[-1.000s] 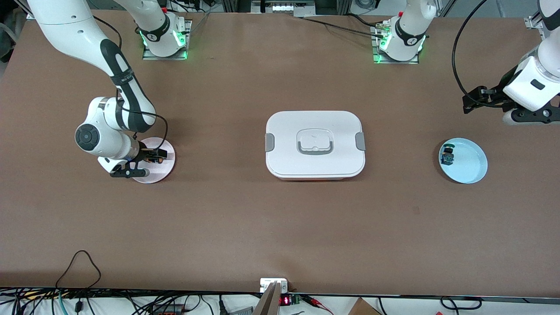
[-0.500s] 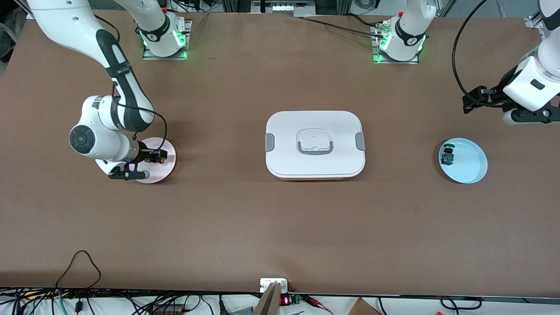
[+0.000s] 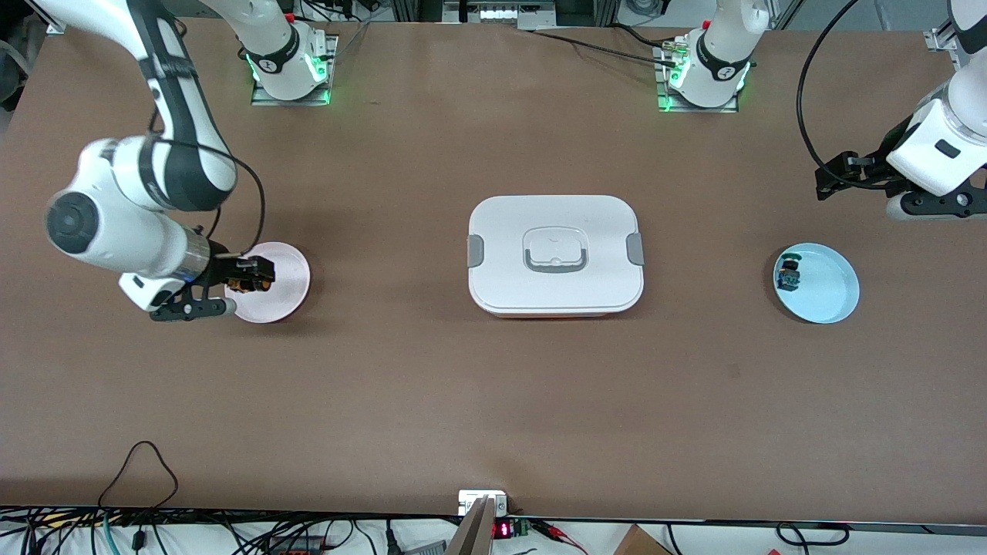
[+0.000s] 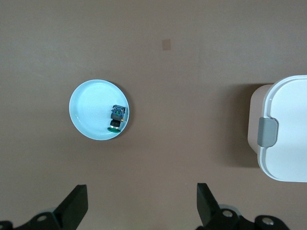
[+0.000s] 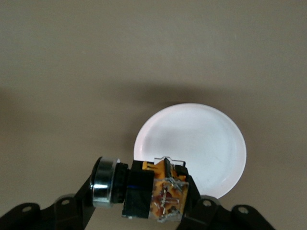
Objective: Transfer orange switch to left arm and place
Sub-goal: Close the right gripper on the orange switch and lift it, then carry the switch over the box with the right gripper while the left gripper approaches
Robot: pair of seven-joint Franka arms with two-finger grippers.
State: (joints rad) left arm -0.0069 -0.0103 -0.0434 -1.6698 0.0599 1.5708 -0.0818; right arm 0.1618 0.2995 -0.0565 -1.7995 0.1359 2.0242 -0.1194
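Orange switch (image 3: 248, 282) cap hidden, clamped in right pincer (image 3: 250, 276)

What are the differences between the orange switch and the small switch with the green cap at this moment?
The orange switch is gripped by the right gripper above the pink plate, while the green-capped switch lies in the blue plate, touched by nothing. The first shows an orange-tan base and black body, the second a blue body. Both are small push-button switches. The left gripper waits, jaws open.
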